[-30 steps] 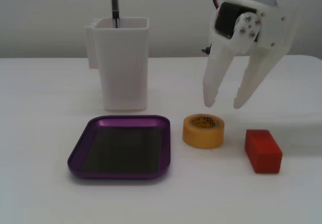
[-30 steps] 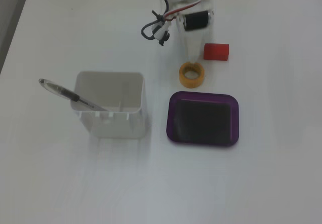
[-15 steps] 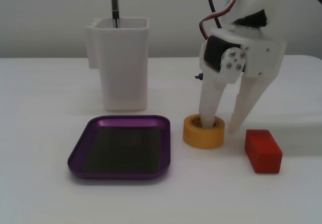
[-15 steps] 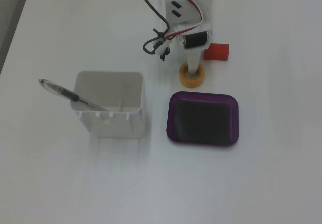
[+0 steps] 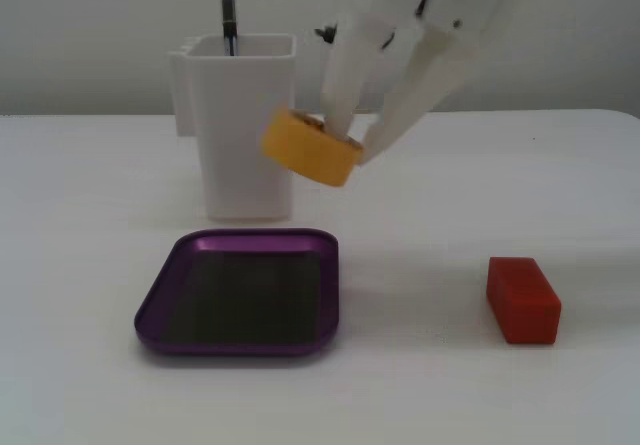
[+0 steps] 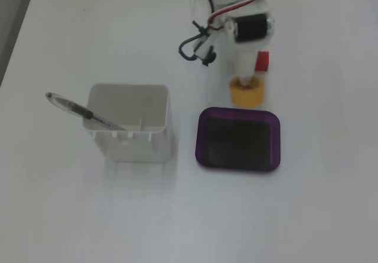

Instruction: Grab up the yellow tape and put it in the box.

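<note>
Claw (image 5: 348, 143) grips tilted yellow tape (image 5: 308, 148) aloft.

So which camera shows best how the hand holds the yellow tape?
The fixed view from the front: the hand has one finger inside the tilted, lifted yellow tape and one outside. In the fixed view from above, the arm covers part of the yellow tape.
</note>
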Robot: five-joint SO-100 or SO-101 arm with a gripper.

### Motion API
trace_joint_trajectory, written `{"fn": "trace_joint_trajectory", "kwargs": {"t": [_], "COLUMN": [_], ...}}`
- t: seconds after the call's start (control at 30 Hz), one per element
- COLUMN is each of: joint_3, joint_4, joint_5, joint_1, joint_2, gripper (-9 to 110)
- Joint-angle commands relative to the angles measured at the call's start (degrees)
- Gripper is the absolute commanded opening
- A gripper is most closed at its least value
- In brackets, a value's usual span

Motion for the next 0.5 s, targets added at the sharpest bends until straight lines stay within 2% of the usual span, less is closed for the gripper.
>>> {"fn": "trace_joint_trajectory", "kwargs": {"t": [0.0, 0.2, 0.47], "joint_3": [-7.6, -15.6, -19.9], "joint_4": [0.4, 1.2, 1.3], "joint_5": [1.8, 4.4, 5.1], "joint_1": [-1.2, -0.7, 6.3], "joint_2": [-0.4, -13.8, -23.6], "gripper": [-1, -1, -1]}}
